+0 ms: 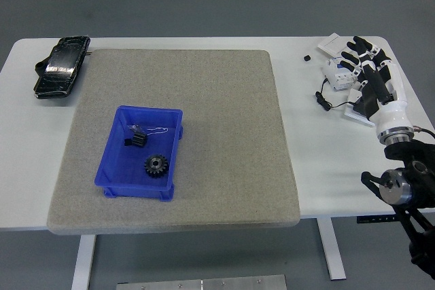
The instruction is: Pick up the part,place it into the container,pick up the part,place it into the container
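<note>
A blue container sits on the grey mat, left of centre. Inside it lie a black toothed gear and a smaller black part with a thin white wire. My right hand is at the table's far right edge, well away from the container, with its fingers spread and holding nothing. No left arm shows in the head view.
A black bagged item lies at the table's back left corner. Small white devices with a black cable and a tiny black piece lie at the back right, just under my right hand.
</note>
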### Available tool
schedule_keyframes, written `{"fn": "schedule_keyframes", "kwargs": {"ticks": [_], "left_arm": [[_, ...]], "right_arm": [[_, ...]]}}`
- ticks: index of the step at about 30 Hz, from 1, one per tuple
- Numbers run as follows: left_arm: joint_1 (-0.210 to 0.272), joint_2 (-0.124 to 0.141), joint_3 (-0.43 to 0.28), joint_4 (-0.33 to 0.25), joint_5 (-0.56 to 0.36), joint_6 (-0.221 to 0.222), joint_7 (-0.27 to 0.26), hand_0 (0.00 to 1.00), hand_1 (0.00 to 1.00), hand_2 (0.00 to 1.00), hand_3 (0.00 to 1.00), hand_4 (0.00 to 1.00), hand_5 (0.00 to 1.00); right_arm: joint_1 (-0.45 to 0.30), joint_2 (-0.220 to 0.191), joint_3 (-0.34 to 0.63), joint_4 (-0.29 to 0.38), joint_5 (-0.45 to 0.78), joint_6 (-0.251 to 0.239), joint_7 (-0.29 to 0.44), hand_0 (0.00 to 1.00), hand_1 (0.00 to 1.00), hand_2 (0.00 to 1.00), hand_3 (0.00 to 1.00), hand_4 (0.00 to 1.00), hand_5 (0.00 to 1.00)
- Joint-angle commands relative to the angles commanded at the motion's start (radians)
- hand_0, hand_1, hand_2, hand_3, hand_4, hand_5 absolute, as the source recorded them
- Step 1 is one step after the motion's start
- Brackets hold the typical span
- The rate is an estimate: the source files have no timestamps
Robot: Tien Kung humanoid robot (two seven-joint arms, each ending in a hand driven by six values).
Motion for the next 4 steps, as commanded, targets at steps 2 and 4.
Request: {"fn": "schedule_keyframes", "kwargs": {"ticks": [2,4], "left_arm": [[0.000,-0.001,-0.001,0.000,0.002,0.000,0.000,0.727,0.700,0.696,0.615,0.670,0.341],[0.000,-0.002,-0.003,0.000,0.005,-0.001,0.001,0.727,0.700,0.696,0.614,0.669,0.342]], "right_arm": [[0.000,0.000,-0.001,-0.003,0.002,0.001,0.000,0.747,0.721,0.761,0.709,0.804,0.506],[0.000,0.000,-0.003,-0.004,0.003,0.001,0.001,0.748,0.722,0.760,0.708,0.803,0.508]]}}
